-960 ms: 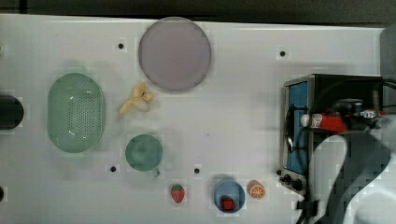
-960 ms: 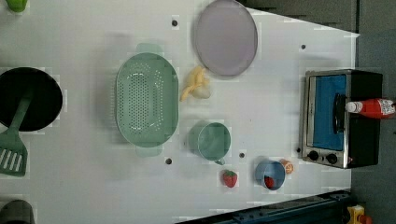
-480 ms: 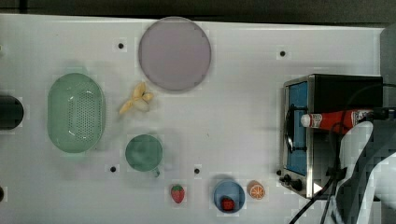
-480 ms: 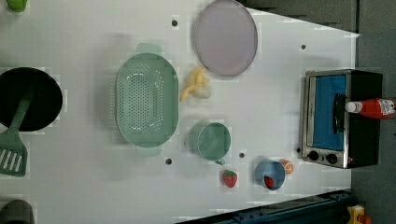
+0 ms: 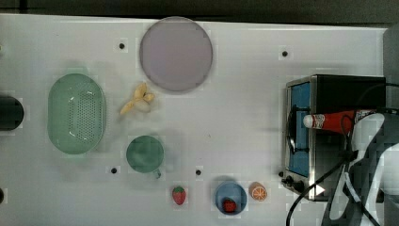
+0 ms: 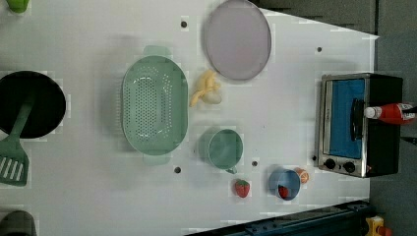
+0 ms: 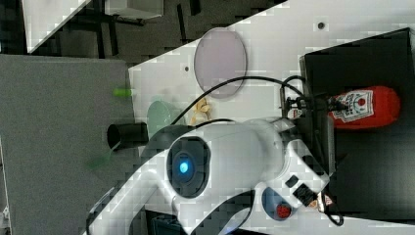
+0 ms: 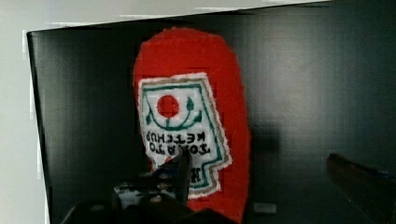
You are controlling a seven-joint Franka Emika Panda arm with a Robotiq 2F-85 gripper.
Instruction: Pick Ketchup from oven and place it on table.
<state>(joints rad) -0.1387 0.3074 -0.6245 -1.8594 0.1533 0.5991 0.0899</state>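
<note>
The ketchup (image 5: 329, 121) (image 6: 393, 112) (image 7: 372, 107) (image 8: 187, 93), a red bottle with a white cap, lies on its side on the black top of the oven (image 5: 348, 92) (image 6: 383, 147). Its cap points out over the oven's blue glass door (image 5: 299, 127). My gripper (image 8: 261, 179) hangs just above the bottle and is open. One dark finger (image 8: 181, 168) shows in front of the label and the other (image 8: 357, 172) stands well off to the side. Nothing is held. The white arm (image 5: 371, 165) (image 7: 235, 152) covers the bottle's base in the top view. The white table (image 5: 235, 117) spreads out beside the oven.
On the table lie a purple plate (image 5: 175, 53), a green colander (image 5: 76, 113), a banana (image 5: 138, 100), a green mug (image 5: 145, 154), a strawberry (image 5: 179, 195), a blue bowl (image 5: 230, 197) and an orange slice (image 5: 258, 191). A black cable (image 5: 310, 188) loops by the oven's knobs.
The arm has drawn a little toward the top view's right, uncovering more of the oven top. The ketchup has not moved.
</note>
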